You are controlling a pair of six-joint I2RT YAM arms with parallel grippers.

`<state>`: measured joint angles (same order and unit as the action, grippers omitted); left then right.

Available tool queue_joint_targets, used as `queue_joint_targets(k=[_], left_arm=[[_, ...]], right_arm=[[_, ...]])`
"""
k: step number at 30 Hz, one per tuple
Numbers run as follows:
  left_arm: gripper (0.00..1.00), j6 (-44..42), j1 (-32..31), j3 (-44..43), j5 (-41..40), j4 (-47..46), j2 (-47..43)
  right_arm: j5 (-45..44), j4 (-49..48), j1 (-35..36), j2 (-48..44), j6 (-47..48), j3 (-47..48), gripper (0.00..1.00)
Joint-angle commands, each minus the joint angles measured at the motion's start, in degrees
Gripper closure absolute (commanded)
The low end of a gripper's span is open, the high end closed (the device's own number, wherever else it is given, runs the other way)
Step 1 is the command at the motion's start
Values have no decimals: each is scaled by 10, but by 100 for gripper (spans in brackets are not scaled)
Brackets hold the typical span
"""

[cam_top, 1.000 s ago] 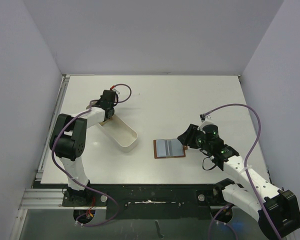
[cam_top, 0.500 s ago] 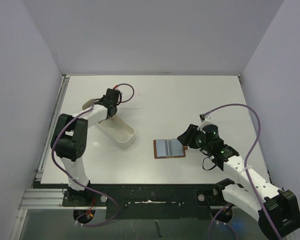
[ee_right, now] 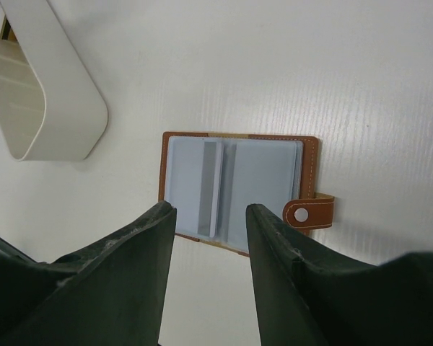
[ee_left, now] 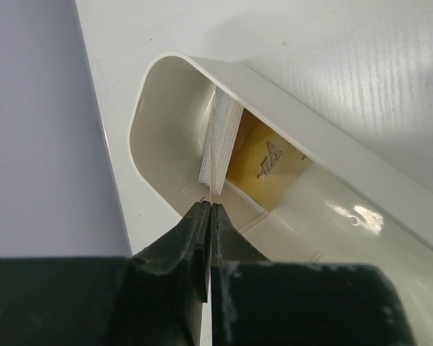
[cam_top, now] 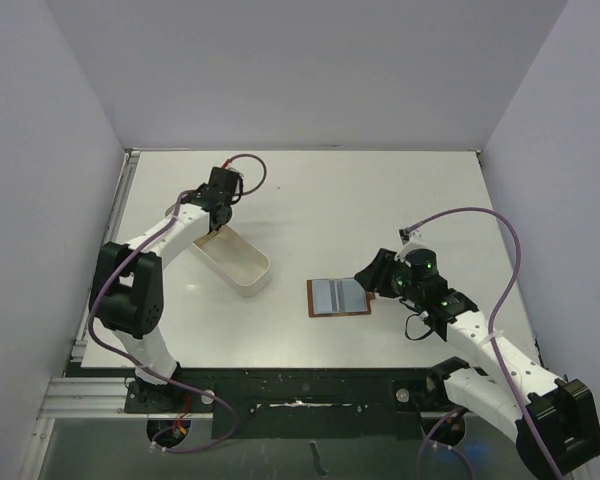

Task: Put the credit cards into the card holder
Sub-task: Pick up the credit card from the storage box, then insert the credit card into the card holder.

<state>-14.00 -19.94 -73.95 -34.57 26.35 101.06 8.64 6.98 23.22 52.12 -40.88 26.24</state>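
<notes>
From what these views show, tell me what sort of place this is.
Probably a robot test cell: a white table boxed in by plain walls, two cabled arms bolted at its near edge, and a tray and an open card holder on it.

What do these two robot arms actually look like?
The left arm and right arm are white segments linked by chunky black joints. A thin purple cable loops along each. The fingers are black, and small green lights glow on the right one.
</notes>
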Motion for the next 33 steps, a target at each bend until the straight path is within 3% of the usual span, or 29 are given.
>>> queue_joint_targets(k=[1, 6, 10, 21, 27, 33], left_arm=[[100, 63, -4, -41, 38, 40, -60], [100, 125, -5, -41, 134, 60, -111], [100, 175, -5, -19, 264, 41, -164], [100, 393, -3, 91, 565, -159, -230], [100, 481, -21, 144, 626, -242, -227], [100, 527, -61, 180, 624, -282, -214]], right_arm=[[3, -5, -4, 8, 9, 9, 55], [-12, 14, -6, 28, 16, 23, 55], [-23, 22, -8, 56, 23, 33, 55], [-51, 19, -16, 148, 40, 63, 55], [-38, 7, -14, 188, 41, 67, 56], [-29, 2, -2, 200, 29, 62, 58]])
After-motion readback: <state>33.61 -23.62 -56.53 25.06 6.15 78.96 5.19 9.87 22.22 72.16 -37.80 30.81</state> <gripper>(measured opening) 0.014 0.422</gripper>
